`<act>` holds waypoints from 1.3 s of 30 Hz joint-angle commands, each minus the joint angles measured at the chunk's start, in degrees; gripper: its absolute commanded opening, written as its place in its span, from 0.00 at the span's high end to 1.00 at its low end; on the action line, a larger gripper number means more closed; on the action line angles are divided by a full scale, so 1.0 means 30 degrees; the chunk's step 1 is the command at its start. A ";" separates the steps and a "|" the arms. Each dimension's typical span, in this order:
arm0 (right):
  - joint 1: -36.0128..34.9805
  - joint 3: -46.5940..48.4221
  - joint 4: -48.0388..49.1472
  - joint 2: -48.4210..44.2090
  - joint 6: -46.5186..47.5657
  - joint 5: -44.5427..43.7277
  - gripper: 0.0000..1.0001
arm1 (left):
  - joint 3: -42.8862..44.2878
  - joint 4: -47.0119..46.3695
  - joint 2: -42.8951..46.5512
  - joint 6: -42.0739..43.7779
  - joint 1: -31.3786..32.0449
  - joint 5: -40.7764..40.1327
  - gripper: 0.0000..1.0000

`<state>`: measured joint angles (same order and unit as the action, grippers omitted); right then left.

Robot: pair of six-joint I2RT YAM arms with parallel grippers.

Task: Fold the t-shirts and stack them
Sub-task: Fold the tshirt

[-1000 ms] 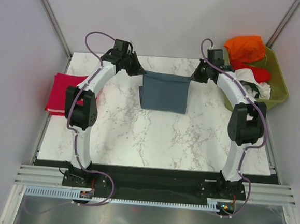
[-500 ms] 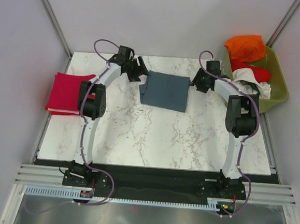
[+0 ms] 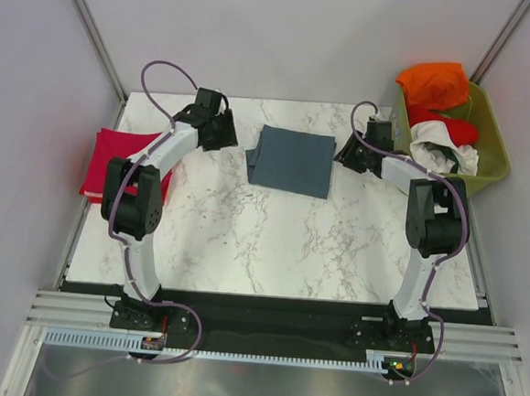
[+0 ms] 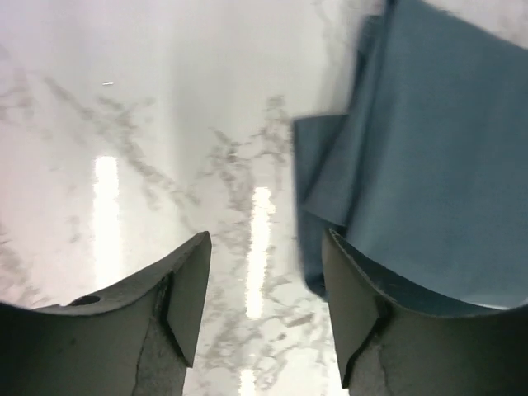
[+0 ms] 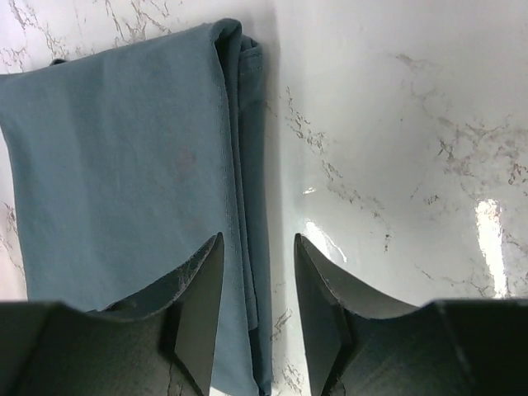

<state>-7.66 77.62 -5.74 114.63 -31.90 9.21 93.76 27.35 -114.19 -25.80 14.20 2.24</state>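
Observation:
A slate blue-grey t-shirt (image 3: 293,161) lies folded flat at the back middle of the marble table. My left gripper (image 3: 224,132) hovers just to its left, open and empty; in the left wrist view the left gripper (image 4: 266,247) stands over bare marble with the shirt's loose corner (image 4: 429,165) to its right. My right gripper (image 3: 348,155) is open beside the shirt's right edge; in the right wrist view the right gripper (image 5: 259,243) hangs above the folded edge of the shirt (image 5: 124,165), not pinching it. A crimson folded t-shirt (image 3: 107,163) lies at the table's left edge, partly behind my left arm.
An olive-green basket (image 3: 495,159) stands at the back right corner, holding an orange t-shirt (image 3: 433,83), a red one (image 3: 456,130) and a white one (image 3: 445,150). Grey walls close in the table at the back and sides.
Both grippers were shut on the blue-grey shirt's upper corners, holding it stretched; they have opened and let go. The shirt now lies flat, and both grippers have drawn outward from it.

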 commanded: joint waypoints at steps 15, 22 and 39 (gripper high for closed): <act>0.0004 -0.1411 0.3083 -0.2117 -0.0235 0.0650 0.57 | -0.0699 0.5288 -0.2098 0.3914 0.1332 -1.6298 0.58; 0.0063 -0.1588 0.3611 -0.1735 -0.0558 0.1264 0.58 | 0.0447 0.7199 -0.4766 0.3035 0.1274 -1.9202 0.51; 0.0122 -0.1647 0.4080 -0.1091 -0.0910 0.1675 0.59 | 0.1179 0.7552 -0.7025 0.3241 -0.0484 -2.0435 0.98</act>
<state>-7.60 72.97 3.86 110.54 -34.30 13.47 95.64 50.04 -133.58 -16.05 13.37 -58.63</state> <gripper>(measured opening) 0.414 0.087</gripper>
